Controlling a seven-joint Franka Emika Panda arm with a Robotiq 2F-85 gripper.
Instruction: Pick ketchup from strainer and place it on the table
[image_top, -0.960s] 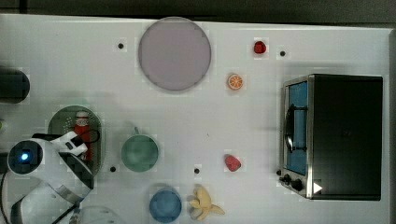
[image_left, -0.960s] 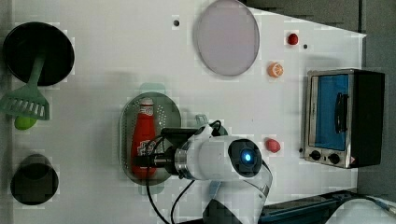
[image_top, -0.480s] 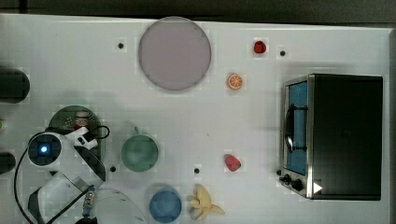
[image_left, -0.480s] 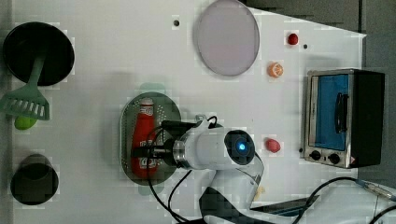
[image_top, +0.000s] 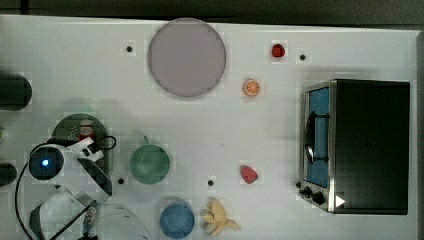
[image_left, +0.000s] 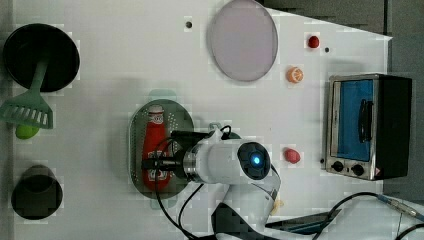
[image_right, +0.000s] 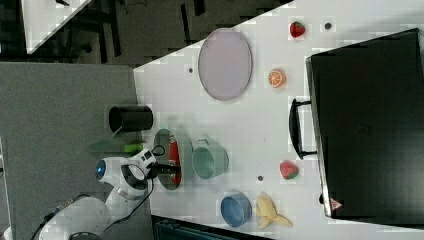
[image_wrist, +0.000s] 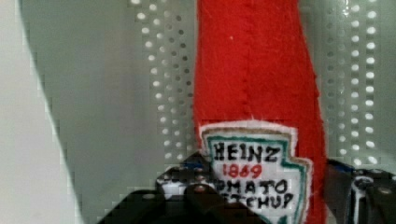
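The Heinz ketchup bottle (image_left: 153, 147) lies flat in the strainer (image_left: 182, 120), left of centre in the left view. The pincer (image_wrist: 275, 196) straddles its label, jaws apart, not yet clamped. Risk: the soft felt body slips, or the strainer lifts off the tabletop (image_left: 125, 55).

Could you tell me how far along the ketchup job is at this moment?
Done: the gripper has reached into the strainer and sits at the ketchup, with its fingers on either side of the label in the wrist view. In hand: closing on the bottle, which lies flat in the strainer. Whether the grip is firm cannot be told. Left: lifting it out and setting it on the table.
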